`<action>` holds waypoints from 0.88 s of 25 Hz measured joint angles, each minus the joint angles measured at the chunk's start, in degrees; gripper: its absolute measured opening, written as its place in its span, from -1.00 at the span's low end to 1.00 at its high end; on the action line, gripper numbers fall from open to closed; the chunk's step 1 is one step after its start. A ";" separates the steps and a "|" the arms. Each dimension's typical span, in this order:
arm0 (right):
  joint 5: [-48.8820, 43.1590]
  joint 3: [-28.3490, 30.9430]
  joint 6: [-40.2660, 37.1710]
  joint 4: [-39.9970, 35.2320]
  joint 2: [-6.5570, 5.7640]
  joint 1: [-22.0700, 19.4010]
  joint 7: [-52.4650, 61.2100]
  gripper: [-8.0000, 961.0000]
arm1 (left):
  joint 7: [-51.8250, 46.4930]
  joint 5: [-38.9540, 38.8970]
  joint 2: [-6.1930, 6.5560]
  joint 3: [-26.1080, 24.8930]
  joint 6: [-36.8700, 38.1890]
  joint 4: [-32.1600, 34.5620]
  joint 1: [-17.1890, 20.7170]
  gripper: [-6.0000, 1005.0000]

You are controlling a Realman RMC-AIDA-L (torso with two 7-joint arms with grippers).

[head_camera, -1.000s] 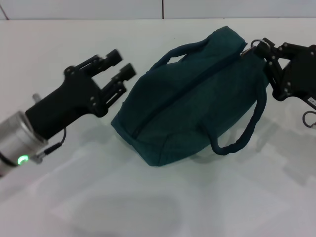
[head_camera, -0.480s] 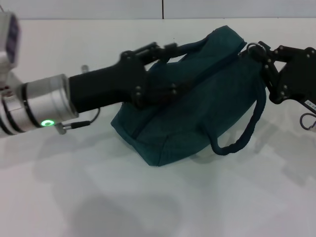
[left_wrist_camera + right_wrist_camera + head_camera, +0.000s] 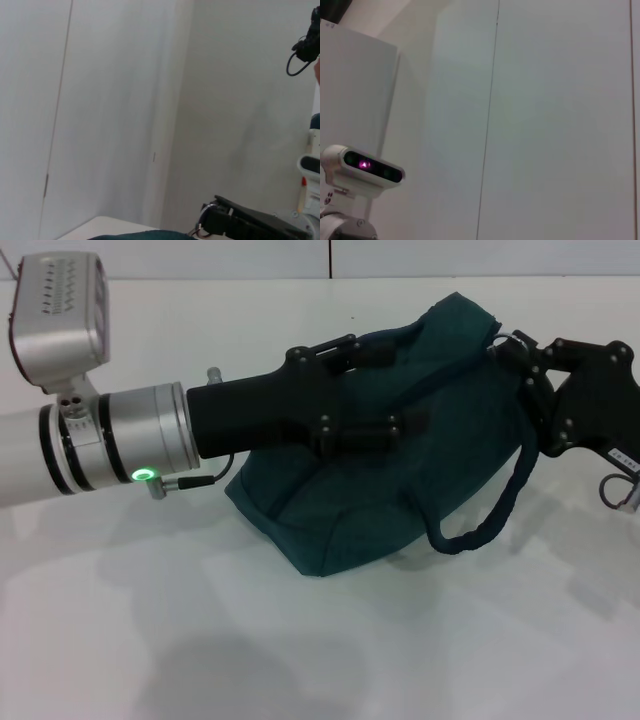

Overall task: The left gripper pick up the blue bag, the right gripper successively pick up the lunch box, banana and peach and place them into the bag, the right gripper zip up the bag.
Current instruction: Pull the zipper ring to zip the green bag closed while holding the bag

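The blue bag lies on the white table, its zipper line running up toward the right end. My left gripper reaches across the bag's top, open, its fingers spread beside the far handle. My right gripper is at the bag's right end, shut on the zipper pull. In the left wrist view a sliver of the bag and the right gripper show low down. Lunch box, banana and peach are out of view.
The bag's near handle loops down onto the table on the right. The left wrist camera housing sticks up at the upper left and also shows in the right wrist view as the camera. A wall seam runs behind the table.
My left arm swung in from the left, rolled onto its side and reached over the bag's top. The right gripper stayed at the bag's right end, shifting slightly.
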 joint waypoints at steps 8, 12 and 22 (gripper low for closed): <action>0.05 -0.04 0.30 -0.04 -0.01 0.59 0.32 -0.95 | 2.45 -0.09 -0.14 0.19 -1.87 -0.07 0.24 0.66; 0.06 -0.02 0.56 -0.01 -0.01 1.05 0.50 -0.95 | 2.55 -0.09 -0.07 0.22 -1.89 -0.07 0.17 0.61; 0.06 0.01 0.71 0.03 -0.01 1.43 0.53 -0.95 | 7.32 -0.08 -0.03 1.47 -1.91 -0.07 0.01 -0.12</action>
